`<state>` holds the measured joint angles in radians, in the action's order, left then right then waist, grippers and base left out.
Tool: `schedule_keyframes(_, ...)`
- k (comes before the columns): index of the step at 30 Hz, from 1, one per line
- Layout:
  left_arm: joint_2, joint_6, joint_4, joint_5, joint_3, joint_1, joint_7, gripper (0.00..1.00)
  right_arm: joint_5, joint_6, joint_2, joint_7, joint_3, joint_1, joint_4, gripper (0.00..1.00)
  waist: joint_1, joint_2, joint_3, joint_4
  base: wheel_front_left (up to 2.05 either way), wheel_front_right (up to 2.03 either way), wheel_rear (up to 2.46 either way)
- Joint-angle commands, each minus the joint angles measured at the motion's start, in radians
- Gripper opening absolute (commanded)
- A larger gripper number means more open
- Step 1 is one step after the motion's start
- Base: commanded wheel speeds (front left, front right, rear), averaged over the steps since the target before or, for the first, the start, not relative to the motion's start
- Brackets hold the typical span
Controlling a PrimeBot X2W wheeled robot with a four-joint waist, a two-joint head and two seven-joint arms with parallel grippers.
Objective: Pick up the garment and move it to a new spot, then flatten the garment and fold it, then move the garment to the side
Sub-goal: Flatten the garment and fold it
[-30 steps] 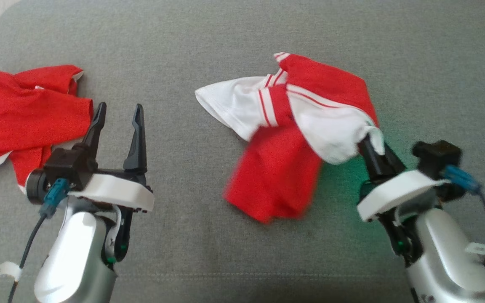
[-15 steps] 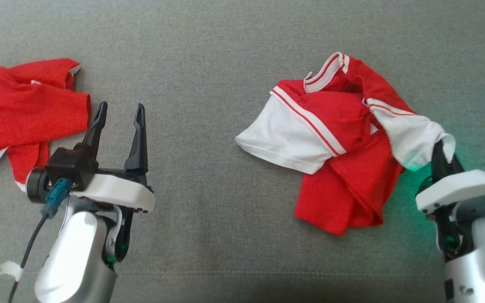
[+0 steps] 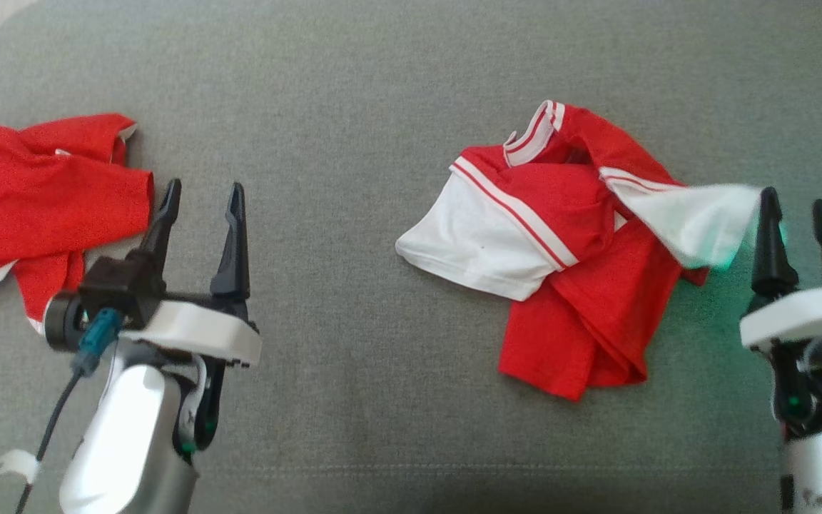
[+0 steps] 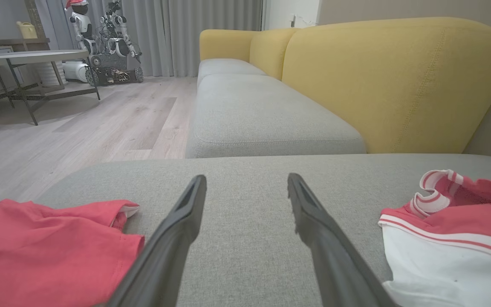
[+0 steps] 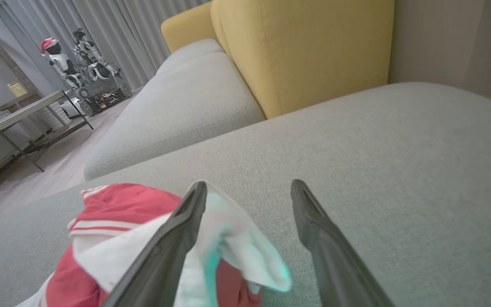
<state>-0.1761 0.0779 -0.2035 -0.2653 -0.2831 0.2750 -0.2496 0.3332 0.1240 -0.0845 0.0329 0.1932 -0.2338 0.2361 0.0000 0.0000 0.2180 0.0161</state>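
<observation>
Nearest the robot, at about 8 o'clock in the head view, the left gripper hovers over the grey seat cushion with its two dark fingers spread apart and nothing between them. At about 4 o'clock the right gripper also has its fingers apart. It clamps nothing, though the white sleeve of the shirt lies against its inner finger, and in the right wrist view the sleeve's edge droops into the gap between the fingers. The shirt, red with white sleeves and striped trim, lies crumpled on the cushion at about 3 o'clock, inward of the right gripper, its collar toward 12 o'clock. A second red cloth lies bunched at 9 o'clock, its edge just beside the left gripper's outer fingertip; I cannot tell whether they touch. Farther off, in the left wrist view, a yellow backrest rises behind the cushion at about 1 o'clock. A wooden floor stretches away at 10 o'clock, with a table and another robot before grey curtains at 11 o'clock.
</observation>
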Motion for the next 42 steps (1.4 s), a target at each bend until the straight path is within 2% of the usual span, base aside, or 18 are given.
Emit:
schedule_keyframes(1,-0.019,-0.003,0.029,0.009,0.037,0.010,-0.012,1.00,-0.013,0.007,-0.019,-0.014,-0.026,0.009,-0.051,1.00,0.0000,0.0000,-0.009,-0.003,0.00,0.00,0.00)
schedule_keyframes(8,-0.029,0.006,0.037,0.010,0.037,-0.038,-0.012,1.00,-0.119,0.007,-0.014,-0.041,-0.044,0.097,-0.253,1.00,0.0000,0.0000,-0.050,-0.016,0.00,0.00,0.00)
schedule_keyframes(14,-0.040,0.013,0.055,0.015,0.026,-0.080,-0.005,1.00,-0.226,0.007,-0.008,-0.046,-0.098,0.163,-0.352,1.00,0.0000,0.0000,-0.086,-0.016,0.00,0.00,0.00)
schedule_keyframes(21,-0.043,0.016,0.081,0.016,0.003,-0.119,0.013,1.00,-0.253,0.007,0.011,-0.037,-0.125,0.215,-0.370,1.00,0.0000,0.0000,-0.103,-0.014,0.00,0.00,0.00)
schedule_keyframes(33,-0.048,0.018,0.101,0.017,-0.017,-0.118,0.028,1.00,-0.246,0.007,0.022,-0.031,-0.122,0.210,-0.349,1.00,0.0000,0.0000,-0.104,-0.009,0.00,0.00,0.00)
schedule_keyframes(37,-0.030,-0.011,0.115,0.026,-0.068,-0.085,0.050,1.00,-0.247,0.007,0.024,-0.028,-0.120,0.204,-0.352,1.00,0.0000,0.0000,-0.087,-0.002,0.00,0.00,0.00)
schedule_keyframes(42,0.032,-0.090,0.086,0.040,-0.198,-0.024,0.105,1.00,-0.254,0.007,0.026,-0.022,-0.137,0.187,-0.364,1.00,0.0000,0.0000,-0.042,-0.009,0.00,0.00,0.00)
